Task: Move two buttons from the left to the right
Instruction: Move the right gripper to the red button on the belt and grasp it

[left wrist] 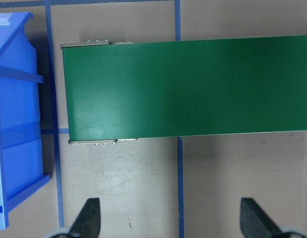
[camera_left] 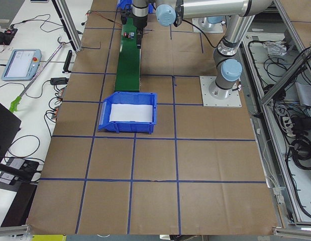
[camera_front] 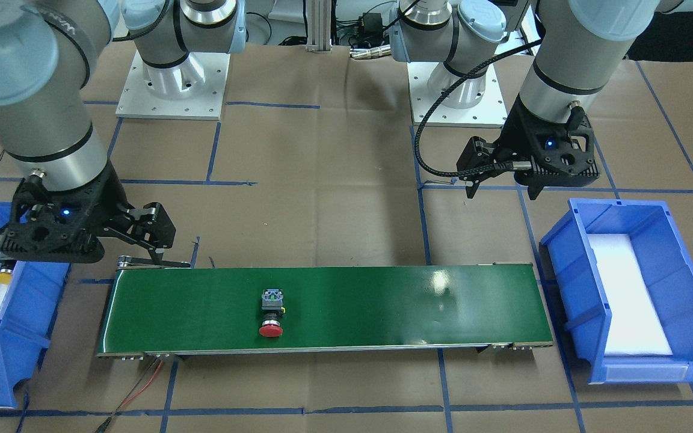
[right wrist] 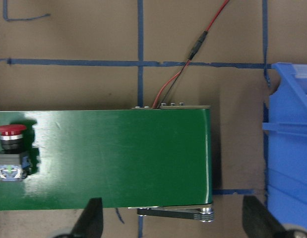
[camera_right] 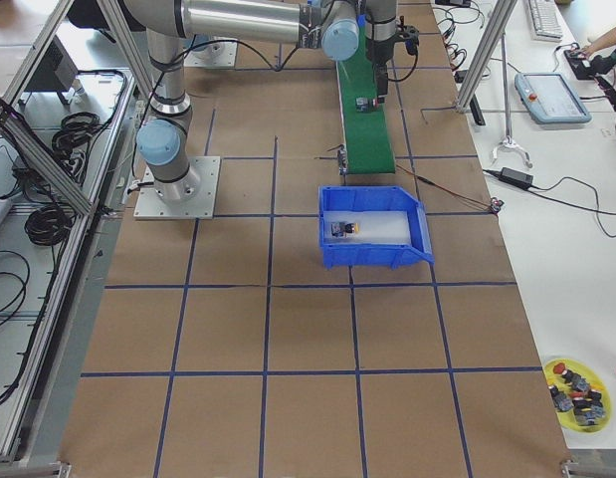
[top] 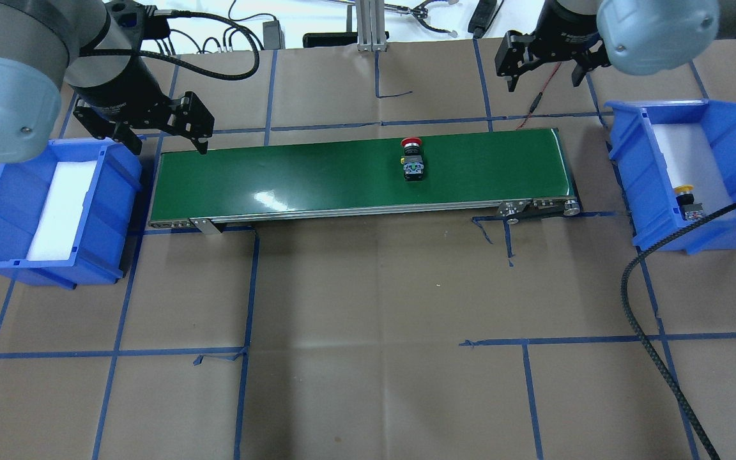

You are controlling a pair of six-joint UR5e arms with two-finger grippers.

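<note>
Belt: red button on right-wrist view

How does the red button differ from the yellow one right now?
The red button has a red cap, the yellow button a yellow one. The red button lies on the green belt; the yellow button lies inside the right blue bin. Both have dark boxy bodies, and neither is held.

From the front, my right wrist hides part of the body of the yellow-capped black push-button beneath it; the cap shows. From the camera above my right claw, the red-capped black push-button off to its left is clipped by the frame edge, and the blue plastic bin to its right likewise.
</note>
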